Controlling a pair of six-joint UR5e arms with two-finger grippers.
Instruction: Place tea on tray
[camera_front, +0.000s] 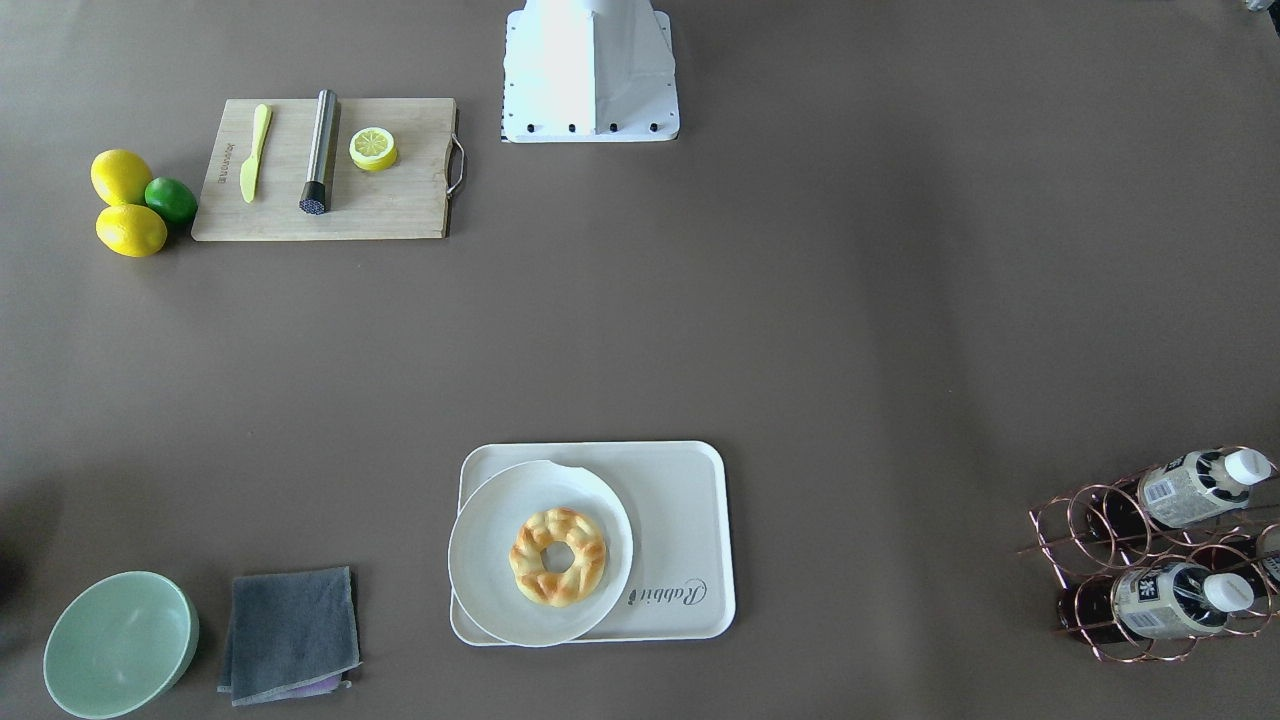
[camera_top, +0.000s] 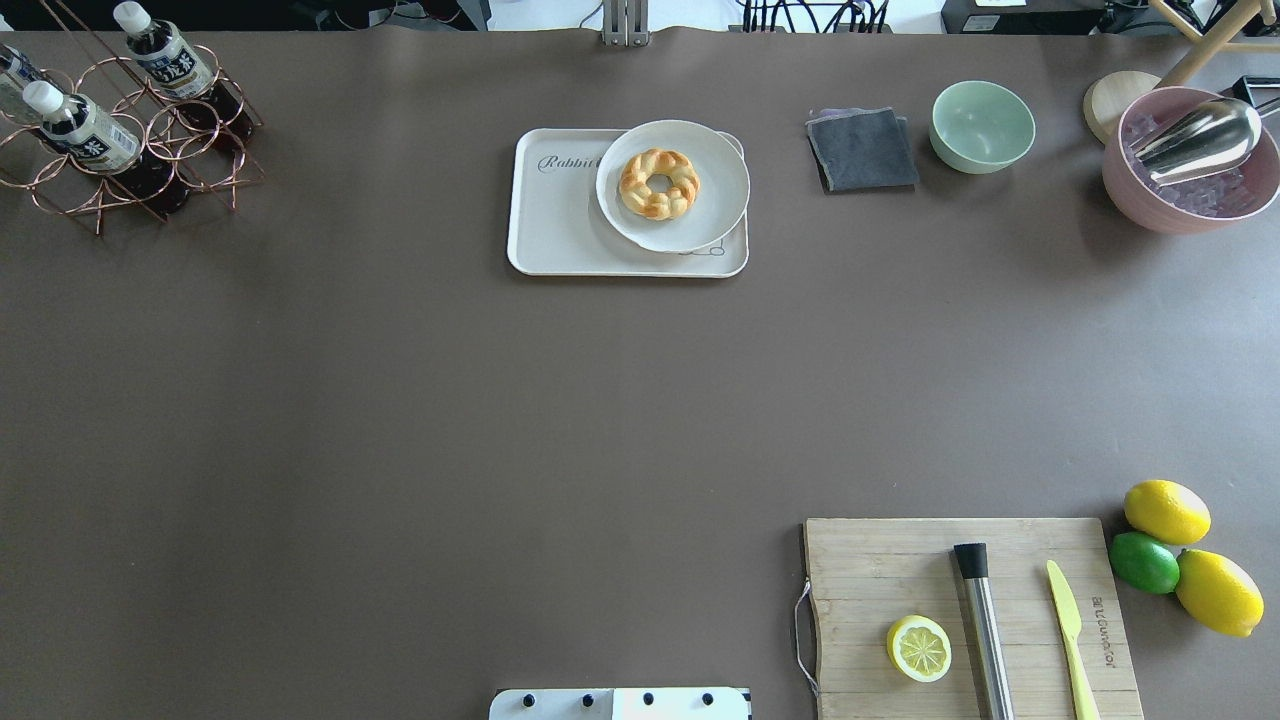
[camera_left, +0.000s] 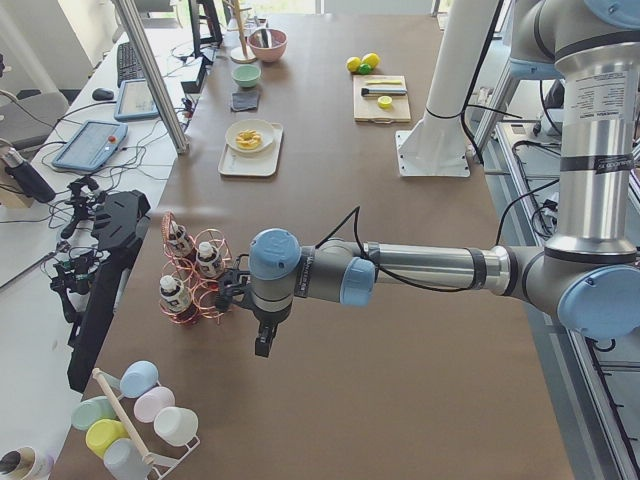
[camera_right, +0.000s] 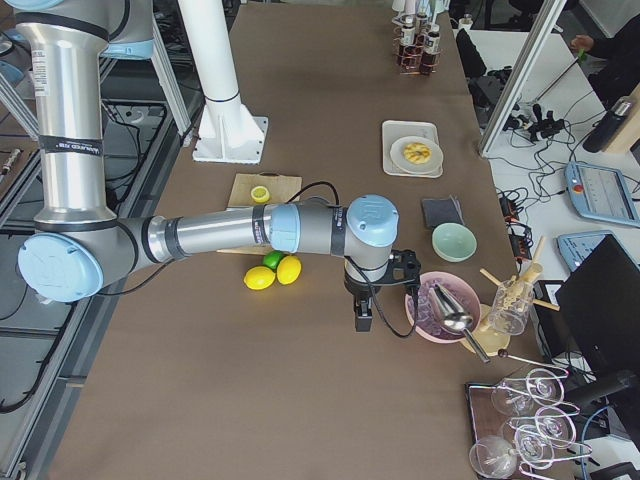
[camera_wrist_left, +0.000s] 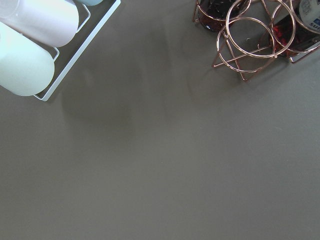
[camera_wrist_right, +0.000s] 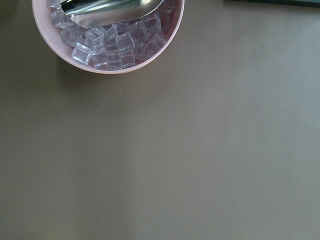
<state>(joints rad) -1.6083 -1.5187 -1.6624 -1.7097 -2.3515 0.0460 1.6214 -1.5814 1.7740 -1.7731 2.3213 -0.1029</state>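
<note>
Three bottles of tea stand upright in a copper wire rack, well apart from the tray and off toward the robot's left end of the brown surface, none yet lifted. On the tray, a white plate with a ring-shaped pastry covers the half farther from the rack; the bare half by the "Rabbit" script faces the bottles and looks like the natural landing spot. The left fingers hang above bare surface just beyond the rack, on its side away from the tray, apparently staged for a reach to a bottle. The right fingers hover well away past the tray's other end, near a pink bowl of ice, seemingly parked clear. Neither pair appears to hold anything; how far either is spread cannot be told from these side views.
</note>
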